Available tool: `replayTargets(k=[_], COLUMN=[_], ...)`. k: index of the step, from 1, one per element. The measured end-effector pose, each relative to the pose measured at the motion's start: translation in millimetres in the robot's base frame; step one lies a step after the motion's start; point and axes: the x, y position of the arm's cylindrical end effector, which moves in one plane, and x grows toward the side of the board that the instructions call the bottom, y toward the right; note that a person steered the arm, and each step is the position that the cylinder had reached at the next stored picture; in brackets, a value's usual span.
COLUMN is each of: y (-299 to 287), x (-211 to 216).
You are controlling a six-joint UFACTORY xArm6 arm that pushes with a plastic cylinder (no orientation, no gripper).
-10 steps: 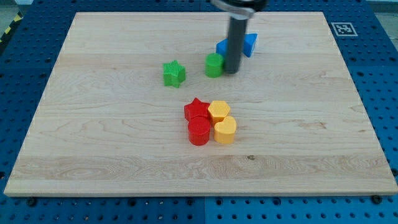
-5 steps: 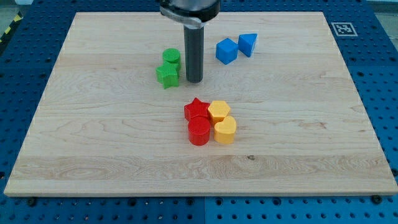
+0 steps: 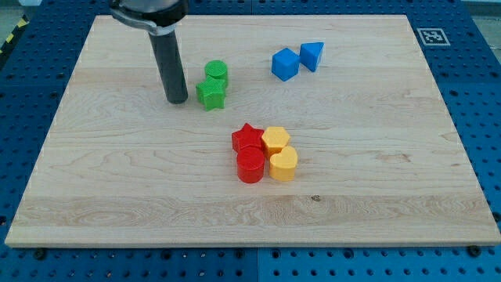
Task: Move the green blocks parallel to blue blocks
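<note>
Since this arm carries no jaws, only my tip (image 3: pixel 178 100) applies; it stands just left of the green star (image 3: pixel 210 95), apart; green cylinder (image 3: pixel 216 74) touches it behind; blue cube (image 3: pixel 285 64) and blue wedge (image 3: pixel 312 56) lie far right, similarly paired on the tabletop (image 3: pixel 391 180).

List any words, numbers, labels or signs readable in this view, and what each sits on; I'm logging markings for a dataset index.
No readable words, letters or numbers anywhere.
A black-and-white square marker tag sits on the blue perforated surface at the view's top right, beside the pale wooden board: a pattern, not text.
Yellow-and-black hazard striping at the view's top left: no text.
</note>
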Motion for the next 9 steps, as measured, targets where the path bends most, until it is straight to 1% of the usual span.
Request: replayTargets(k=[1, 2, 3, 4, 5, 6, 7, 8, 9], y=[35.4, 67.2, 72.0, 45.6, 32.1, 31.9, 51.8, 67.3, 60.3], x=[29.6, 37.9, 37.4, 13.6, -11.4, -5.6, 1.6, -0.2, -7.1])
